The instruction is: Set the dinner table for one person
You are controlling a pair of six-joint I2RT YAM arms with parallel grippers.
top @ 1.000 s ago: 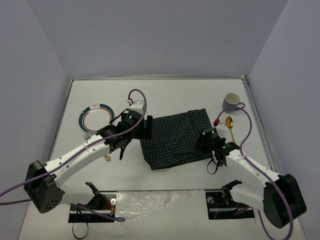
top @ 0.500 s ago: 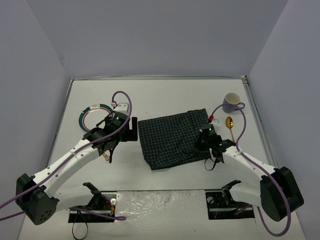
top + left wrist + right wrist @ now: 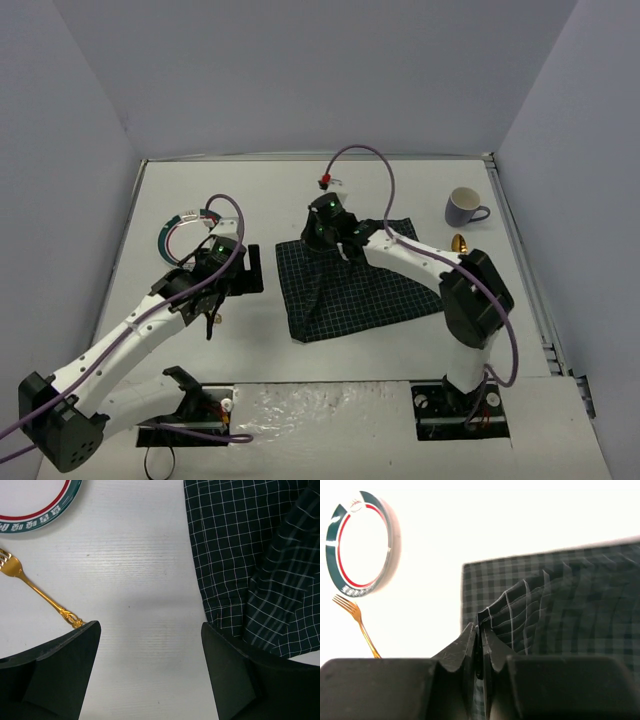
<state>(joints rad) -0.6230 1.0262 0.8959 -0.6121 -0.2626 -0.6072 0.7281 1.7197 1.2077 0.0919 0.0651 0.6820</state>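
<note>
The dinner table is a white top. A dark checked cloth lies at its middle. My right gripper is over the cloth's far left part, shut on a raised fold of it. In the right wrist view the cloth rises in a peak into the pinched tips of the right gripper. My left gripper is open over bare table, between a gold fork and the cloth's left edge. Nothing is between the left gripper's fingers.
A white plate with a green and red rim lies at the far left, the fork just near of it. A pale mug stands at the far right, with a gold spoon partly hidden beside it. Grey walls enclose the table.
The right arm swung from the cloth's right edge across to its far left part, shut, and now holds a fold up. The left arm drew back left, off the cloth, still open.
</note>
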